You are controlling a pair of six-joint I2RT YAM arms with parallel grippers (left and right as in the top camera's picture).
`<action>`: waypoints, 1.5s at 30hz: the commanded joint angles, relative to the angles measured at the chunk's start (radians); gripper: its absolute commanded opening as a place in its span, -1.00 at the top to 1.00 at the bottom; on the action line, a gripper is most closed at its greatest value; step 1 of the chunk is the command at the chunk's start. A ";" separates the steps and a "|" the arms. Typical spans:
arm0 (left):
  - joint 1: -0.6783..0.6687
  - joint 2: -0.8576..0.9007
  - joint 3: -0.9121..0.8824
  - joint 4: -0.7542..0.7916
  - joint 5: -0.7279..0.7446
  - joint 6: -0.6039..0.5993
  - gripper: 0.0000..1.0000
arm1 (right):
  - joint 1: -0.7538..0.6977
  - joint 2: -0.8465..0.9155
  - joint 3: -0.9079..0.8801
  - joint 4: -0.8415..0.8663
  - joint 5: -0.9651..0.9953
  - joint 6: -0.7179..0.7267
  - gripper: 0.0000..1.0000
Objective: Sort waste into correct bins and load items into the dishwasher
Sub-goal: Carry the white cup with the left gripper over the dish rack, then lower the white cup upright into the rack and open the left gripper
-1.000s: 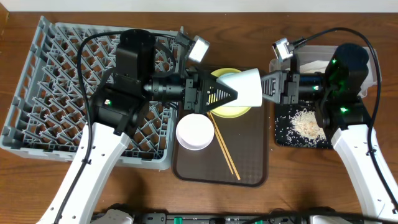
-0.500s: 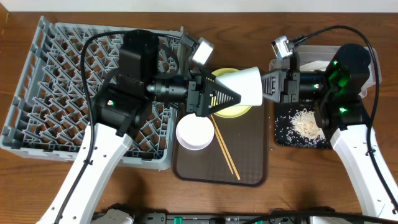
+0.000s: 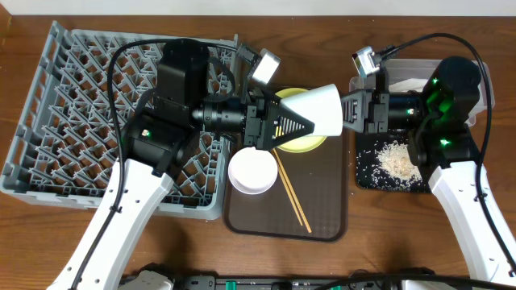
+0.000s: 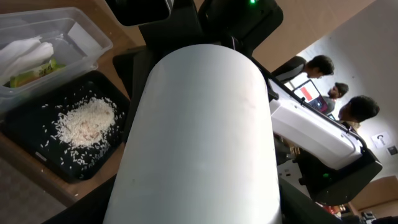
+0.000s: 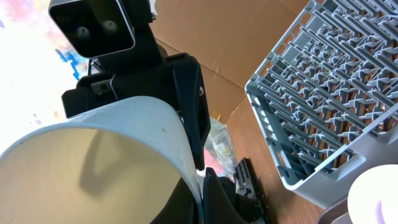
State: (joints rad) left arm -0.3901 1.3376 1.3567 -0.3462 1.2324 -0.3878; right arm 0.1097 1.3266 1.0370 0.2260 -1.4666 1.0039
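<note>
A white cup (image 3: 318, 110) hangs in the air on its side between my two grippers, above the yellow plate (image 3: 302, 143). My right gripper (image 3: 345, 113) is shut on its rim; the right wrist view shows the fingers (image 5: 200, 186) pinching the cup's wall (image 5: 93, 168). My left gripper (image 3: 294, 121) has closed on the cup's narrow end. The cup (image 4: 199, 124) fills the left wrist view between the fingers (image 4: 196, 211). The grey dish rack (image 3: 81, 105) lies at the left.
The brown tray (image 3: 322, 209) holds the plate, a white bowl (image 3: 252, 170) and chopsticks (image 3: 290, 189). At the right, the black tray (image 3: 367, 173) holds rice (image 3: 397, 159). The clear box (image 4: 87, 37) holds a napkin (image 4: 25, 53) and a green wrapper (image 4: 25, 76).
My left gripper has slid a little to the right, further around the cup's narrow end. The right gripper and the cup have stayed in place.
</note>
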 commanded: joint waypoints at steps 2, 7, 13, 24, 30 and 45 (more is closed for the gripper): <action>-0.015 -0.002 0.013 0.012 0.031 0.014 -0.14 | 0.013 0.002 0.012 -0.002 0.026 0.006 0.96; -0.014 -0.002 0.013 0.008 -0.039 0.014 -0.15 | 0.005 0.002 0.012 -0.001 0.021 0.005 0.60; 0.023 -0.003 0.013 -0.121 -0.266 0.128 -0.15 | -0.097 0.002 0.012 -0.008 0.042 -0.033 0.25; 0.117 -0.016 0.013 -0.311 -0.502 0.246 -0.15 | -0.141 0.003 0.010 -0.180 0.175 -0.212 0.13; 0.159 -0.058 0.014 -0.480 -0.846 0.256 -0.15 | -0.141 0.003 0.010 -0.529 0.480 -0.504 0.04; 0.424 -0.093 0.013 -0.788 -1.017 0.235 0.00 | -0.141 -0.043 0.106 -1.020 0.980 -0.790 0.18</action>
State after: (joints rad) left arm -0.0090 1.2346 1.3590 -1.1164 0.2466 -0.1528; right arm -0.0166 1.3163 1.0748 -0.7605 -0.6136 0.3012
